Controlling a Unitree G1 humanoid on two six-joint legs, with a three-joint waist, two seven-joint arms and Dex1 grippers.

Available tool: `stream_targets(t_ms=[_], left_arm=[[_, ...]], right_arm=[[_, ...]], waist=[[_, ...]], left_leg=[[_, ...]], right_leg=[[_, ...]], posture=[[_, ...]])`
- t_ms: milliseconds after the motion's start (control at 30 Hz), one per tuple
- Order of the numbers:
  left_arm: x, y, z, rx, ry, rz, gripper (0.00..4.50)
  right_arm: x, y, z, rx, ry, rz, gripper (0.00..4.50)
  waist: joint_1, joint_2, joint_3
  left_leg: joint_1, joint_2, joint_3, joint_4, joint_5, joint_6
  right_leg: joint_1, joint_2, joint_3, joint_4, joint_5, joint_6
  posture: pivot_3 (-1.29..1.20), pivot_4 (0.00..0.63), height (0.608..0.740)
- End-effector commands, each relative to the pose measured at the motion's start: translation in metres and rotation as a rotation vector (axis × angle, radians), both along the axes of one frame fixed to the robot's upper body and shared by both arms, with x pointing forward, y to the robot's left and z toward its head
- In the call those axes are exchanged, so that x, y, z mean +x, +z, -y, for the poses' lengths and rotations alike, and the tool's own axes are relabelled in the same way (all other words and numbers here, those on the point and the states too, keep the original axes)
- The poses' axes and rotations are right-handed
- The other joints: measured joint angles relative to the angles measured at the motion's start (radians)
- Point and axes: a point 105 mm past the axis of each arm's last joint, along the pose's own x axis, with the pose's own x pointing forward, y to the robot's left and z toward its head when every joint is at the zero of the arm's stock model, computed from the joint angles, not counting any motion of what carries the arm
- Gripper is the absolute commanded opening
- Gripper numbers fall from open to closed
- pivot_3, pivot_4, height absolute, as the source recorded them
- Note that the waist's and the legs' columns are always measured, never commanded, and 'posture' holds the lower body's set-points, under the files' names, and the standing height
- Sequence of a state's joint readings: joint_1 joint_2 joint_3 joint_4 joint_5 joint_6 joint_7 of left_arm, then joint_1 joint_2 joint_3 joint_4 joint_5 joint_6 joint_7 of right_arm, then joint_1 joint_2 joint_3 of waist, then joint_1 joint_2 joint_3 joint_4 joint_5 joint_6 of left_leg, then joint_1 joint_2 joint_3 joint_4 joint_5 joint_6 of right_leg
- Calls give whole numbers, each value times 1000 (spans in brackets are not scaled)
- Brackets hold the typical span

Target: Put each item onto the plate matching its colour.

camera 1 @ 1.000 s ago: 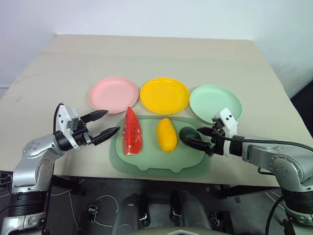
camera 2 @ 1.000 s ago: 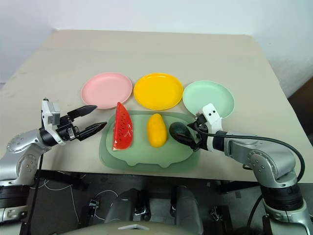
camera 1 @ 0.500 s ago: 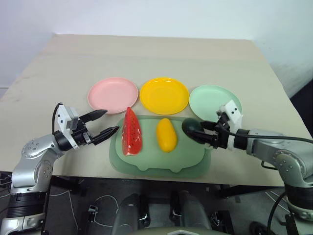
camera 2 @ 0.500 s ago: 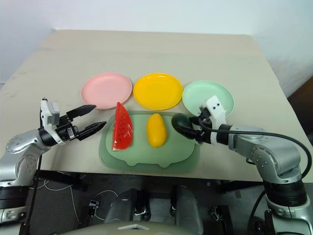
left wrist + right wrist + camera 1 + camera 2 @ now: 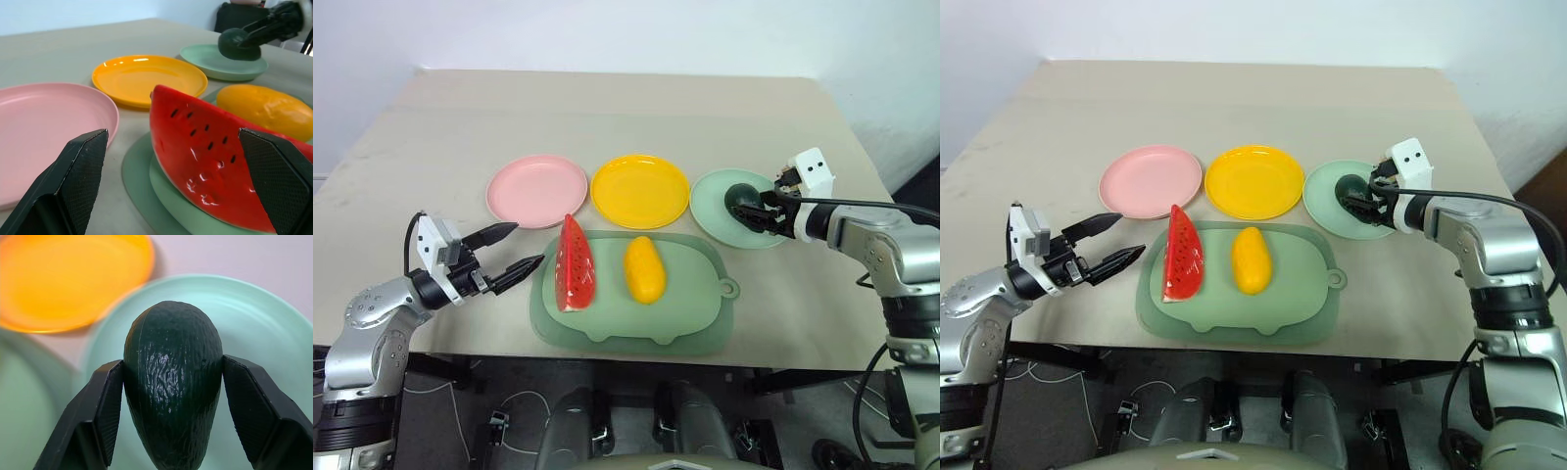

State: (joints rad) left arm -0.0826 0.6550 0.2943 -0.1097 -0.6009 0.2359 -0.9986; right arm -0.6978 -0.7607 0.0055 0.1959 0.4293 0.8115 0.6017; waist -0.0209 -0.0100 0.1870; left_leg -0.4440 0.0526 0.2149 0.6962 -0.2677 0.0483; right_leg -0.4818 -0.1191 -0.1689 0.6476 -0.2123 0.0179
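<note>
My right gripper is shut on the dark green avocado and holds it over the pale mint green plate at the right of the row; the avocado sits between both fingers. The yellow plate is in the middle and the pink plate on the left. The red watermelon wedge and the yellow mango lie on the pig-shaped mat. My left gripper stands open just left of the watermelon, with nothing in it.
The large pale green pig-shaped mat lies near the table's front edge, in front of the three plates. The beige table stretches bare behind the plates.
My right gripper closed on the avocado, lifted it off the mat and carried it back and to the right, over the mint green plate. The left gripper stayed where it was.
</note>
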Motion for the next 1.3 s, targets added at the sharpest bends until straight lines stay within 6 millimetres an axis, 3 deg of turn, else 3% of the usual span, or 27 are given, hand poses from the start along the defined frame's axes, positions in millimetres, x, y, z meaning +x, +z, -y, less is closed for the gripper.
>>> stream_targets(t_ms=[33,133,300,400,600,667,733,933,1300], left_arm=[[-4,12,-2,4,9,50,4500],[-5,12,-3,6,13,52,4500],[-9,14,-3,9,22,53,4500],[-11,16,1,9,21,53,4500],[-10,19,3,6,23,51,4500],[-9,19,3,7,22,49,4500],[-8,19,2,6,22,48,4500],[-5,19,2,6,19,46,4500],[-2,20,14,0,-10,43,4500]], right_arm=[[10,4,-2,-48,23,19,2807],[12,-2,-2,-68,39,9,2807],[15,1,-2,-66,47,17,4484],[11,9,0,-79,53,35,4484],[-14,47,-10,-23,124,116,4484],[-23,52,-17,11,139,104,4484],[-41,57,-39,94,209,64,4484],[-73,42,-87,218,332,-121,4484],[-86,-4,-143,287,413,-372,4484]], waist=[[0,0,0],[3,0,0],[3,0,0],[2,0,0],[4,2,1],[4,1,1],[4,2,1],[3,2,1],[2,1,1]], left_leg=[[0,0,0,0,0,0],[0,0,0,0,0,0],[-1,0,0,1,0,0],[-1,0,0,1,0,0],[-2,0,0,1,0,0],[-1,0,0,1,0,0],[-1,0,-1,1,0,0],[-1,1,-1,1,0,0],[-2,0,0,0,0,0]], right_leg=[[0,0,0,0,0,0],[0,0,0,0,0,0],[0,0,0,1,0,0],[0,-1,0,1,0,0],[-1,-1,0,1,0,0],[-1,-1,0,1,0,0],[-1,-1,0,1,-1,-1],[-1,-1,0,1,-1,-2],[-2,0,0,0,0,-1]], posture=[[0,150,696],[0,150,696],[0,150,696],[0,150,696],[0,150,696],[0,150,696],[0,150,696],[0,150,696],[0,150,696]])
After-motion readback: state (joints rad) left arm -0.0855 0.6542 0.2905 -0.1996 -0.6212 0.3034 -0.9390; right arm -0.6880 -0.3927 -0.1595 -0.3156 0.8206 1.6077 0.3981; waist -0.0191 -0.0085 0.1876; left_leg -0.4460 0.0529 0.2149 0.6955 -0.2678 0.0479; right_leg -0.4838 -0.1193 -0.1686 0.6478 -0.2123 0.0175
